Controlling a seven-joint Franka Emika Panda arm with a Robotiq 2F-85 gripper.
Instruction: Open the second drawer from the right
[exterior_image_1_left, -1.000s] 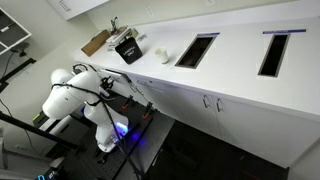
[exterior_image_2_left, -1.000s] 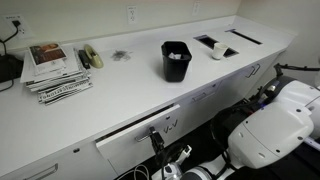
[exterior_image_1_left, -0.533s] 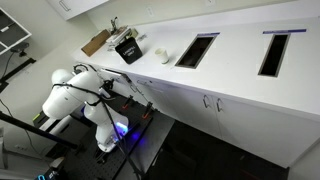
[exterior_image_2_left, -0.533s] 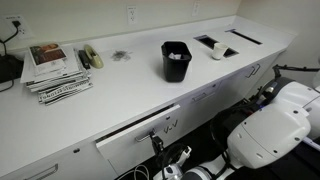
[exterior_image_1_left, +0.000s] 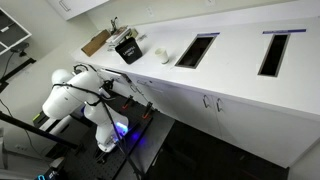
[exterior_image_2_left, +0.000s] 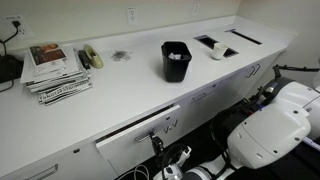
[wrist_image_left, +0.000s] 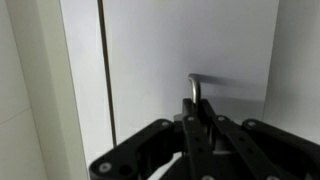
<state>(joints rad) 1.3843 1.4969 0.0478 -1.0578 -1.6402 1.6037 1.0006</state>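
One main risk: gripper (wrist_image_left: 205, 128) pinched nearly shut on thin metal handle (wrist_image_left: 197, 88), hold shallow. Off-axis pull on drawer front (wrist_image_left: 160, 50) could slip fingers off handle.

— What's on the counter (exterior_image_2_left: 130, 95)?
— A black bin (exterior_image_2_left: 176, 60), a white cup (exterior_image_2_left: 217, 51) further along, and stacked magazines (exterior_image_2_left: 55, 70). Just beside them is possibly a stapler (exterior_image_2_left: 90, 56).
— Anything else?
— Two rectangular slots (exterior_image_1_left: 197, 50) cut in the top, with cabinet doors (exterior_image_1_left: 228, 112) below.
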